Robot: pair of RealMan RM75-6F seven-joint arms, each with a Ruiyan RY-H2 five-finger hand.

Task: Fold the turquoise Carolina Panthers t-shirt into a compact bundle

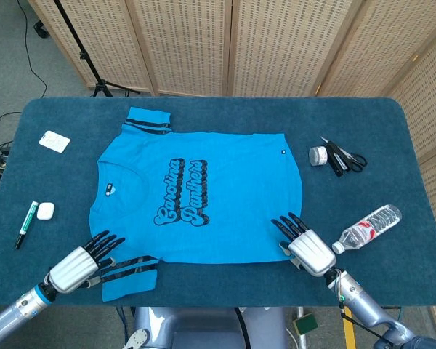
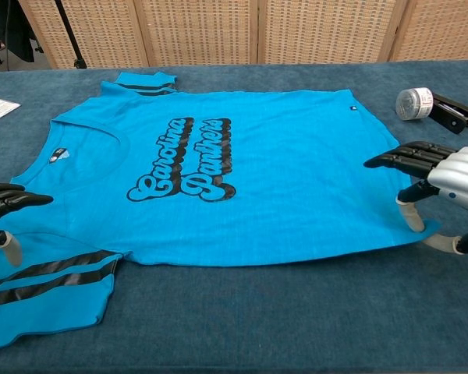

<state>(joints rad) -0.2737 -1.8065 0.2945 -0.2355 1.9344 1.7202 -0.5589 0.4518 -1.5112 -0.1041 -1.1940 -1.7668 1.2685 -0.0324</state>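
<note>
Turquoise Carolina Panthers t-shirt [image 1: 203, 196] lying flat and unfolded on the blue desk [image 1: 392, 131], print up, collar toward robot's left, hem toward robot's right. Far sleeve [image 1: 148, 121] with black stripes spread out at the back edge; near sleeve [image 1: 129, 276] with black stripes at the front edge. Left robot hand [image 1: 80, 263] low over the desk at the near-left corner of the shirt, fingers spread and extended, dark fingertips [image 2: 23, 199] reaching over the shirt edge just above the near sleeve; holding nothing. Thumb tip close to the fabric in chest view, cannot tell if touching. Right robot hand [image 1: 305, 243] at the near-right hem corner, fingers spread, pointing across the shirt; thumb [image 2: 412, 218] down at the hem edge, appears to touch the fabric, hem corner pinched between thumb and finger as far as visible. Shirt hem corner beside that thumb slightly raised off the desk. Elsewhere on the desk: clear plastic bottle [image 1: 367, 228] lying on its side just right of the right robot hand; small round clear jar [image 1: 318, 155] and black scissors [image 1: 345, 158] beside each other, right of the shirt's far hem corner; white card [image 1: 54, 141] far left; small white case [image 1: 45, 211] and green-capped marker [image 1: 25, 224] side by side near the left edge. Wicker screen panels [image 1: 261, 43] behind the desk.
</note>
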